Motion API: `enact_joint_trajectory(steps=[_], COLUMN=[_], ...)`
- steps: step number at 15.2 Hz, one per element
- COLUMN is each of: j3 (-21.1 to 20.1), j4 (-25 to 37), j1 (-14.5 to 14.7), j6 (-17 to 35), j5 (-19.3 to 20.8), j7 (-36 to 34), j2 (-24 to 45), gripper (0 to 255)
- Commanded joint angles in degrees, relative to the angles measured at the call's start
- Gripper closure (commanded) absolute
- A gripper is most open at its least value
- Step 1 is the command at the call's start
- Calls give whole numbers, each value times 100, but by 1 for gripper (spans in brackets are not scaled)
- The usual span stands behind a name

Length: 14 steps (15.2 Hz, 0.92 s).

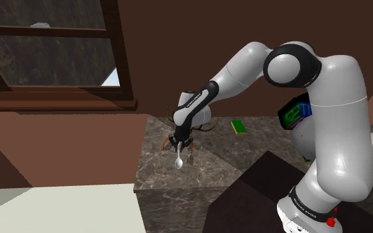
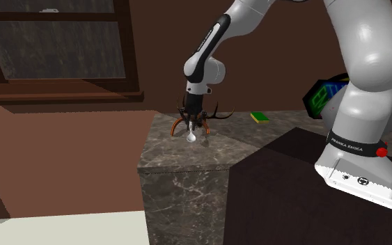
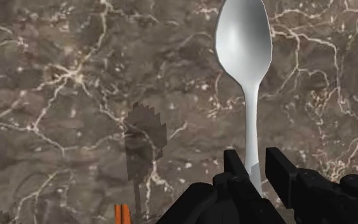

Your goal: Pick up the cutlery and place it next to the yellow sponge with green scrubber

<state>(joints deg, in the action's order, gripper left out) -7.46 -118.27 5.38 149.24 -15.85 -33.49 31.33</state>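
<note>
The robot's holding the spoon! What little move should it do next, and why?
Probably carry the spoon toward the shoulder view's right, over to the yellow and green sponge. The fingers already clasp its handle, it hangs roughly level above the marble counter, and the sponge lies well apart from it.

A pale silver spoon is clasped by its handle in the black gripper — one finger pressing each side. Its oval bowl points away from the gripper, hollow side facing the camera. Behind it lies a dark brown marble surface threaded with pale veins. A jagged grey shadow falls on the stone beside the spoon — near it, a small orange sliver too cropped to identify.
</note>
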Motion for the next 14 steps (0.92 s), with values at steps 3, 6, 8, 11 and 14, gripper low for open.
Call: enact_joint_trajectory(steps=[3,6,8,11,14], j3=[13,33,64,126,205], j4=[-73,-253,-407,-588,-710], j1=[8,-217,-440,-770,-1095], j6=[-211,-198,-199,-224,-275], j5=[22,-30,-77,-133,-168], j7=[-65,220,507,936,1357], j2=[-286,-400,-498,-620,-709], gripper=[255,255,255,255,255])
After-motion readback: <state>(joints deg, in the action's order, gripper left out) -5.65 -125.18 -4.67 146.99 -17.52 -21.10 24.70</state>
